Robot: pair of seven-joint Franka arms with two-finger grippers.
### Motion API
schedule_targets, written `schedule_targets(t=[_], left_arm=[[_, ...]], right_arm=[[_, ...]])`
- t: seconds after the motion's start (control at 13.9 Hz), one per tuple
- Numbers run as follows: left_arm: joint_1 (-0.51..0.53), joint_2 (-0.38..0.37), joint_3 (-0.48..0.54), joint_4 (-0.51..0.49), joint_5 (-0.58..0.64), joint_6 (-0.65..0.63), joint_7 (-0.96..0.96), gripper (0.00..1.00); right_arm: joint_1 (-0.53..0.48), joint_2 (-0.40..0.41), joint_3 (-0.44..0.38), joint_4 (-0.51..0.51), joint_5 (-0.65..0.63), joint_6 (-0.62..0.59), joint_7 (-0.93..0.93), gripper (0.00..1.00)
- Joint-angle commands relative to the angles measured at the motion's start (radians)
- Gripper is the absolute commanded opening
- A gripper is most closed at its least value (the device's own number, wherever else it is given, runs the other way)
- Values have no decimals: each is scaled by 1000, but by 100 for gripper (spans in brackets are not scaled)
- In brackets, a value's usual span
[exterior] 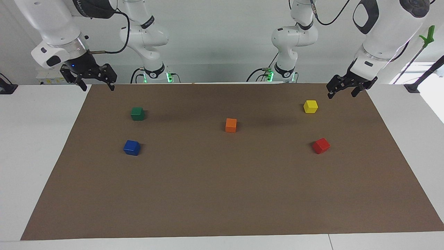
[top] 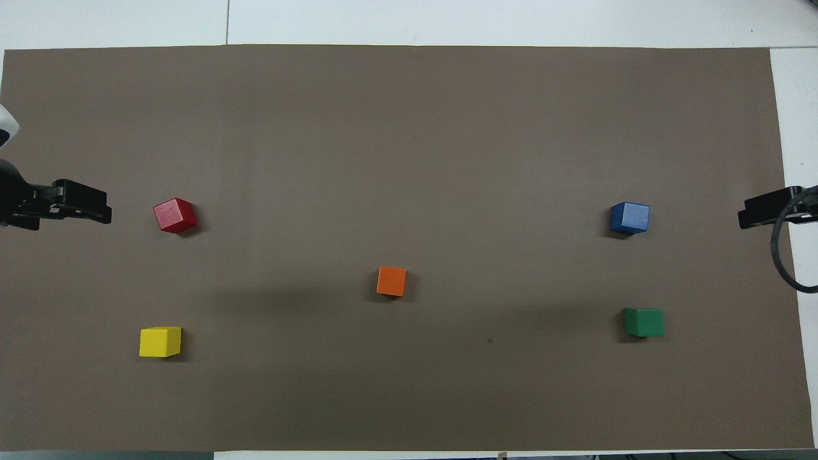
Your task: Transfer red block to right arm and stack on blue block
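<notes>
On the brown mat (exterior: 222,194) we've got five cubes spread out and nothing picked up yet. Our left gripper (exterior: 347,89) hangs in the air over the mat's edge at the left arm's end, closest to the red block, jaws spread wide and empty. Our right gripper (exterior: 93,78) hovers over the middle of the mat's edge at the right arm's end, jaws open too, and we'd say that arm is waiting its turn.

The red block (exterior: 321,145) sits flat on the mat at the left arm's end, farther from the robots than the yellow one, turned a little off square to the mat's edges. The blue block (exterior: 131,147) rests well apart from it at the right arm's end, farther out than the green block (exterior: 137,113). The orange block (exterior: 231,125) holds the middle.

So the step in hand looks like the left arm's reach for red. To do it well, we want to swing clear of yellow, come straight down over red, and twist the wrist so the fingers meet two flat faces, not corners. We should grip low on the cube, leaving its upper part free for the right gripper at the handover.

The count: one red, one blue, one green, one orange, one yellow; two arms, two grippers.
</notes>
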Motion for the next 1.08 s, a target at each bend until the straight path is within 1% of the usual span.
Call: schedule_targets(t=[0.0, 0.07, 0.29, 0.43, 0.58, 0.65, 0.79, 0.87, 0.94, 1.01], left_arm=[[11, 1, 4, -24, -2, 70, -7, 100], [11, 7, 4, -65, -1, 117, -5, 100], [8, 60, 2, -180, 41, 274, -7, 100], [11, 109, 8, -249, 41, 425, -10, 100], [11, 168, 8, -313, 41, 586, -28, 100], [11, 182, 17, -344, 41, 649, -31, 100], [11, 203, 39, -398, 41, 742, -31, 100], [10, 218, 39, -422, 41, 787, -36, 100], [10, 234, 39, -438, 41, 827, -68, 100], [10, 246, 38, -438, 41, 841, -129, 100]], right_arm=[[-14, -27, 9, -42, 26, 0, -12, 100], [-17, -45, 8, -72, 67, 11, -14, 100], [-49, -120, 6, -236, 217, 104, -15, 100], [-74, -125, 6, -272, 329, 114, -46, 100], [-101, -125, 6, -316, 458, 117, -118, 100], [-123, -127, 6, -339, 538, 117, -162, 100], [-158, -133, 6, -388, 690, 114, -263, 100], [-179, -140, 6, -432, 777, 114, -309, 100], [-192, -142, 6, -482, 864, 115, -364, 100], [-206, -139, 6, -528, 950, 116, -444, 100]])
